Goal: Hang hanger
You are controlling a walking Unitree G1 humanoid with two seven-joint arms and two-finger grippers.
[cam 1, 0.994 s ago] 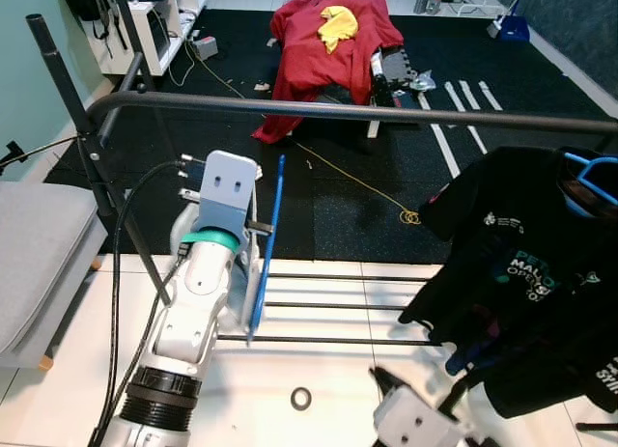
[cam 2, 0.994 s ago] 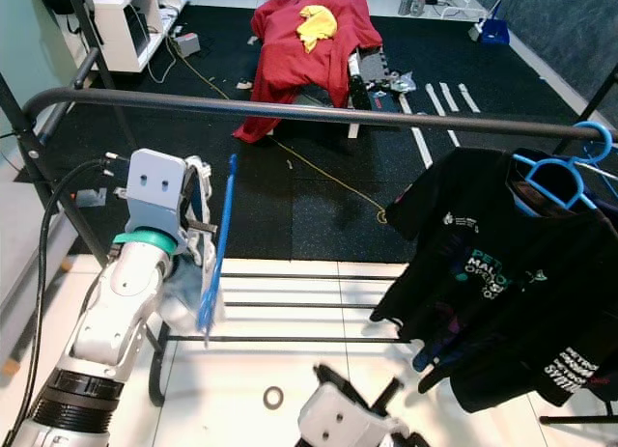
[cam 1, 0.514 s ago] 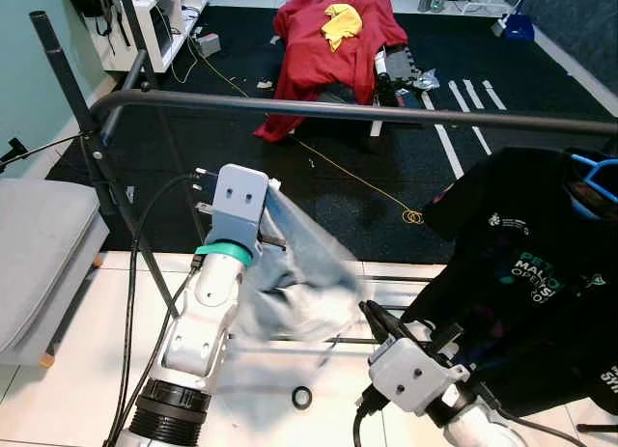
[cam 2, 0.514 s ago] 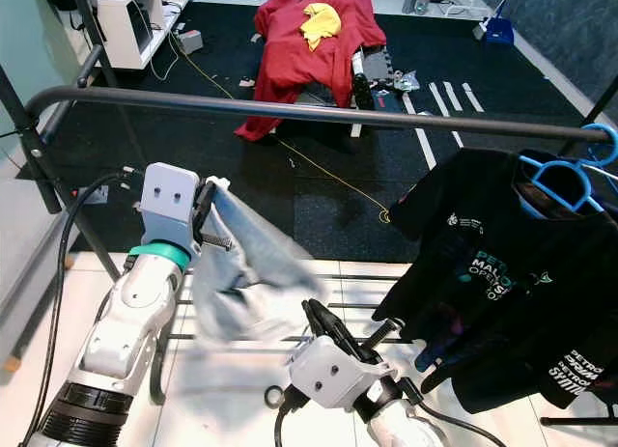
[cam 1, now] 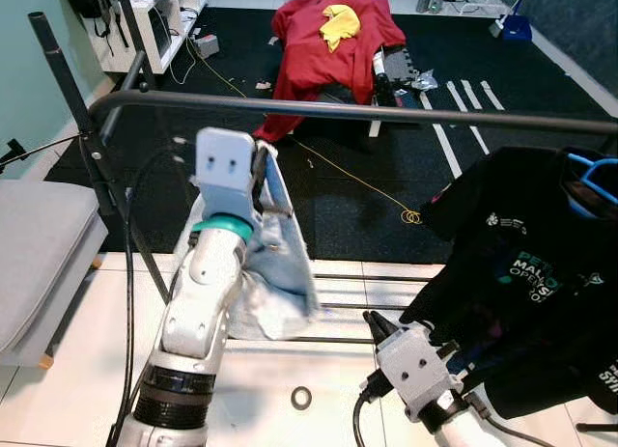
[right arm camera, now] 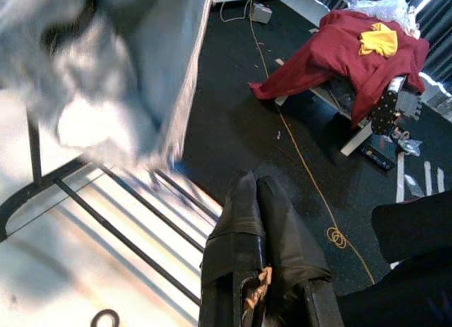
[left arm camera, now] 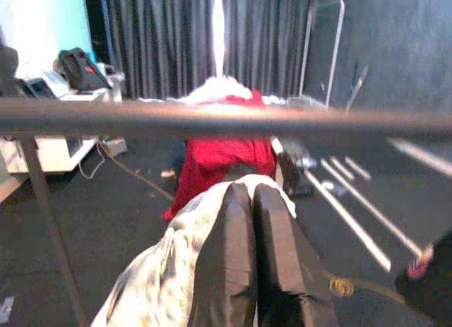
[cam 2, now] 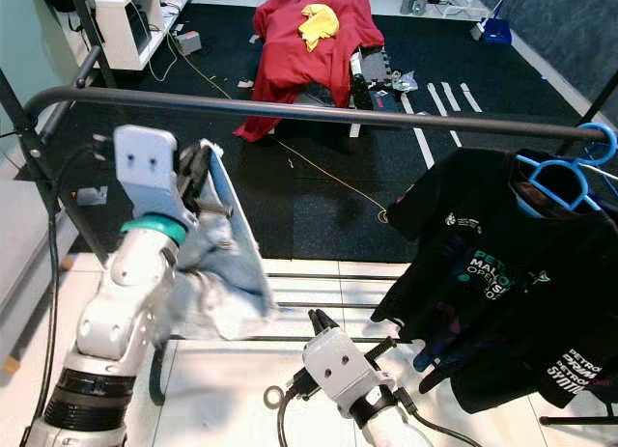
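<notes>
Garment [cam 1: 275,273] under rail [cam 1: 386,112] at left, shirt [cam 1: 526,273] hanging right

Room w/ white tile floor [cam 1: 58,389] in front, black mat [cam 1: 338,177] beyond. Grey seat [cam 1: 39,244] at left by teal wall [cam 1: 24,80]. White shelf unit [cam 1: 154,22] at back left. Dark curtains [left arm camera: 176,37] w/ a bright gap behind.

This looks like a lab or test room got up as a laundry corner. A black clothes rail [cam 1: 367,111] crosses above the left gripper [cam 1: 263,181]; beyond it lie black floor mats [cam 1: 338,186], a red cloth [cam 1: 323,46], loose cables [cam 1: 362,181] and dark curtains [left arm camera: 176,37].
</notes>
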